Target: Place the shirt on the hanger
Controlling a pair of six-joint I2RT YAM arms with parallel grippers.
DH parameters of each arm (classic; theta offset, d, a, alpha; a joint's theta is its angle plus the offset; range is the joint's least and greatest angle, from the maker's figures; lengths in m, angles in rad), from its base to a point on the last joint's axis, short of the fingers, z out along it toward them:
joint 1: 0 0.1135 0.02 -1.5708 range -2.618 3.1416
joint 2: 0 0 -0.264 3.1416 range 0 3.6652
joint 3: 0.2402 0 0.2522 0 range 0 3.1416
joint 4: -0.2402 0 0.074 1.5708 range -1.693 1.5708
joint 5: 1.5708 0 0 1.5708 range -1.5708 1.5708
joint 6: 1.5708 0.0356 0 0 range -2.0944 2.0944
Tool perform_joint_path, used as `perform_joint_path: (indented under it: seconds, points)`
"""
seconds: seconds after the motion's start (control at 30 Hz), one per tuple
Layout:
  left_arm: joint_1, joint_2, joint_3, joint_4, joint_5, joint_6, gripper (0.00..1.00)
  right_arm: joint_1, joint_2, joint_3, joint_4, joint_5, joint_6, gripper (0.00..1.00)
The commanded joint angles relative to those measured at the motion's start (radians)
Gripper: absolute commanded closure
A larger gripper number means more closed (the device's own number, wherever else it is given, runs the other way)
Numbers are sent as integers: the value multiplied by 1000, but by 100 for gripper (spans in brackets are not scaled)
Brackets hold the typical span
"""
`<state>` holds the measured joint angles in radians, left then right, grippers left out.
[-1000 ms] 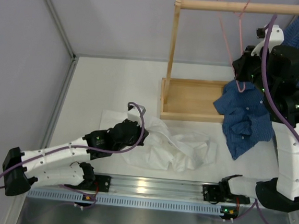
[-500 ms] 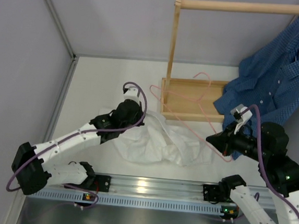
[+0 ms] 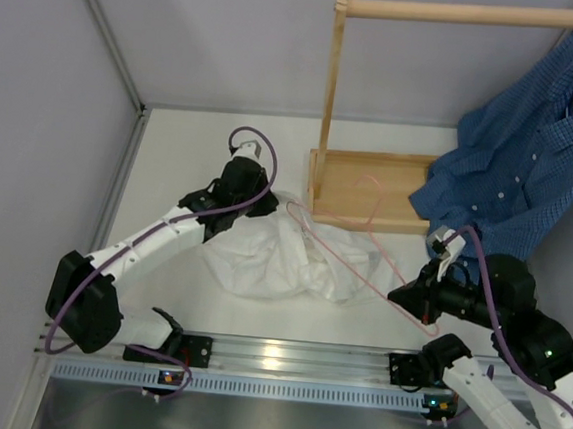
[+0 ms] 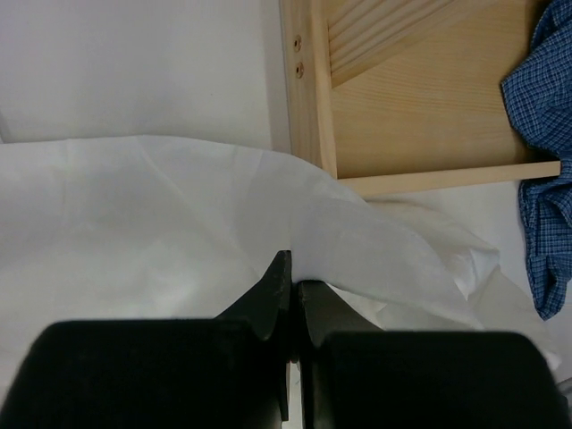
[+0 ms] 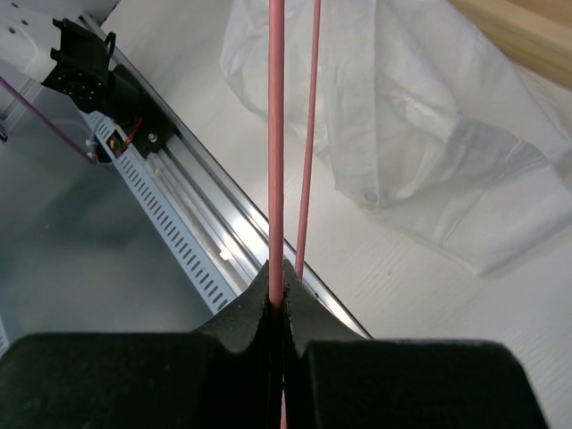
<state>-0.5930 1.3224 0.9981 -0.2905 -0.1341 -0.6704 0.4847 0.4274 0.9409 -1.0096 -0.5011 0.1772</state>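
Observation:
The white shirt (image 3: 283, 259) lies crumpled on the table before the wooden frame. It also shows in the left wrist view (image 4: 179, 223) and the right wrist view (image 5: 420, 116). My left gripper (image 3: 253, 200) is shut on a fold of the shirt (image 4: 293, 279) at its far left part. The pink wire hanger (image 3: 349, 245) lies slanted over the shirt's right half. My right gripper (image 3: 400, 297) is shut on the hanger's wire (image 5: 276, 134) at its near right end, seen pinched between the jaws (image 5: 277, 284).
A wooden frame with a tray base (image 3: 369, 187) and top rail (image 3: 465, 13) stands at the back. A blue checked shirt (image 3: 527, 160) hangs from the rail at the right. The aluminium base rail (image 3: 284, 360) runs along the near edge.
My right arm brought the hanger down from the rail and lowered it across the white shirt. My left gripper pulled the shirt's fold away from me, toward the frame.

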Motion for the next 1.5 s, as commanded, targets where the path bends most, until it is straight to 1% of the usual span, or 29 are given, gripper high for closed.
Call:
perform_joint_path:
  seconds: [0.0, 0.1, 0.23, 0.27, 0.37, 0.4, 0.5, 0.53, 0.57, 0.63, 0.7, 0.73, 0.8, 0.83, 0.97, 1.13, 1.27, 1.37, 1.43, 1.47]
  points:
    - [10, 17, 56, 42, 62, -28, 100, 29, 27, -2, -9, 48, 19, 100]
    - [10, 9, 53, 44, 96, -40, 100, 35, 57, -11, -6, 85, 19, 100]
    - [10, -21, 36, 54, 129, -49, 100, 37, 119, -25, 26, 84, 19, 100]
    - [10, -37, 36, 56, 183, -51, 100, 38, 128, -30, 48, 90, 19, 100]
    - [6, -67, 25, 65, 255, -55, 100, 37, 178, -37, 88, 88, 27, 100]
    - [1, -86, 22, 71, 311, -54, 100, 40, 206, -39, 123, 69, 30, 100]
    - [-53, -101, 25, 73, 407, -28, 100, 58, 232, -39, 211, 61, 54, 100]
    - [-86, -110, 20, 73, 401, -23, 100, 63, 232, -19, 224, 71, 64, 100]
    - [-96, -121, 14, 70, 384, -15, 100, 66, 232, -1, 221, 90, 64, 100]
    - [-99, -152, -6, 54, 305, -15, 100, 65, 214, 45, 212, 125, 64, 100]
    - [-97, -157, 19, -13, 219, 9, 100, 65, 195, 70, 195, 153, 65, 100]
    - [-96, -150, 33, -30, 168, 18, 100, 65, 192, 94, 160, 165, 56, 100]
    - [-96, -141, 65, -56, 124, 31, 100, 66, 188, 111, 119, 211, 42, 100]
    - [-96, -132, 74, -61, 73, 32, 100, 65, 183, 121, 99, 223, 35, 100]
    - [-90, -95, 114, -68, -40, 37, 100, 65, 142, 133, 5, 253, 22, 100]
    - [-85, -43, 171, -72, -90, 40, 100, 65, 106, 139, -69, 266, 13, 100]
    - [-85, -22, 192, -70, -36, 28, 100, 65, 83, 111, -64, 276, 28, 100]
    - [-87, -25, 174, -49, 52, -14, 100, 65, 86, 66, 11, 245, 57, 100]
    - [-87, -37, 131, 6, 202, -41, 100, 66, 102, 35, 87, 211, 83, 100]
    - [-88, -40, 104, 64, 247, -57, 100, 65, 128, 27, 115, 163, 91, 100]
